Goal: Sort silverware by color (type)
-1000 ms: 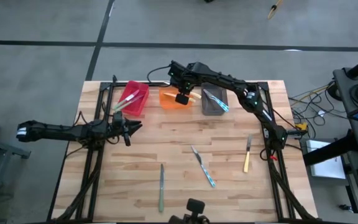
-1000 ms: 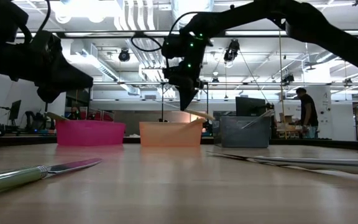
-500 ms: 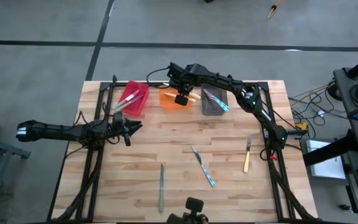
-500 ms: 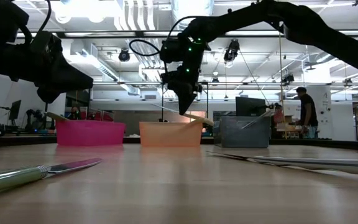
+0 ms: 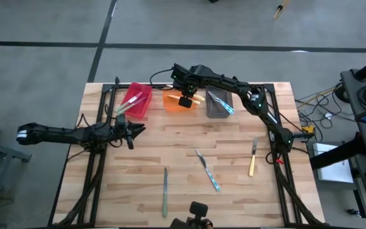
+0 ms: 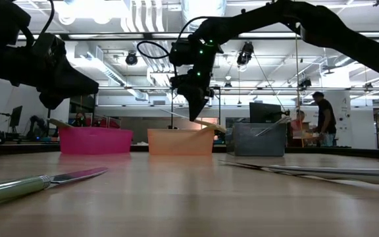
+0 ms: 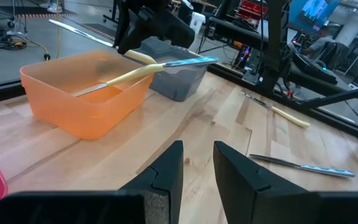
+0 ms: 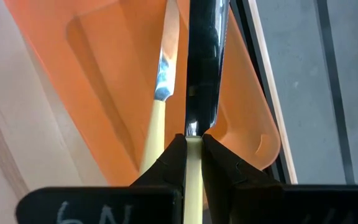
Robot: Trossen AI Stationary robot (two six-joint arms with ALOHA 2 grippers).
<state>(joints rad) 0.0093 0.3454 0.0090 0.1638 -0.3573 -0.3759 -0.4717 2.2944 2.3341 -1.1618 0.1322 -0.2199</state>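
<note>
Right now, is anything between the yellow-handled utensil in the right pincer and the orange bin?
Nothing visible. The right pincer holds the yellow-handled utensil directly over the orange bin, where another yellow-handled piece already lies.

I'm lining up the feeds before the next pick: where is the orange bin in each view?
High view: orange bin at the table's far edge, middle of three bins, under the right tool.
Low view: centre, at, between the pink and grey bins.
Left wrist view: upper left, at.
Right wrist view: fills the frame, at.
Shared landmark: the yellow-handled utensil resting in it.
</note>
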